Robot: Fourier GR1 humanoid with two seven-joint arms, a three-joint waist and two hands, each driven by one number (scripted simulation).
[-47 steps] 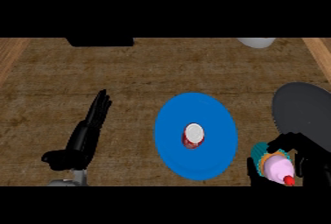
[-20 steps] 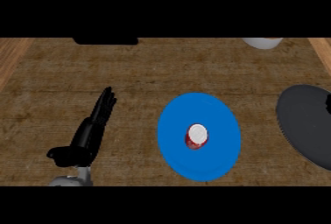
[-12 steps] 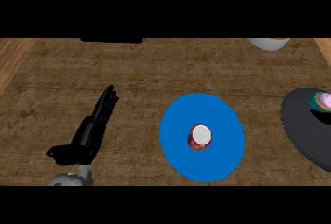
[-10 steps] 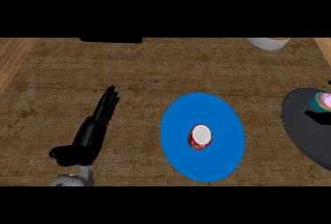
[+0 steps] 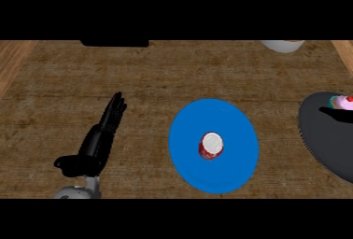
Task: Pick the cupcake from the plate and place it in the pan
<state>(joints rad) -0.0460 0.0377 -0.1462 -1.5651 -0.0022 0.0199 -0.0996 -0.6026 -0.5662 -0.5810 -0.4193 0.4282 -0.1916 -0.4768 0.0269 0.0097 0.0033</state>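
Note:
The cupcake (image 5: 342,101), pink and teal with a red dot on top, shows at the view's right edge over the dark grey pan (image 5: 324,149). A black shape (image 5: 334,115) just below it may be part of my right hand; most of that hand is out of view. The blue plate (image 5: 231,172) lies in the middle of the counter and bears a small round red thing with a white top (image 5: 212,144). My left hand (image 5: 96,144) rests open at the left, fingers straight and pointing away, holding nothing.
A white bowl (image 5: 283,45) stands at the far right back and a black object (image 5: 114,43) at the back edge. Lighter wooden strips (image 5: 12,60) border the brown counter on both sides.
The cupcake, held by my right hand at the lower right 2.4 s ago, now shows over the pan at the right edge. My left hand has stayed where it was.

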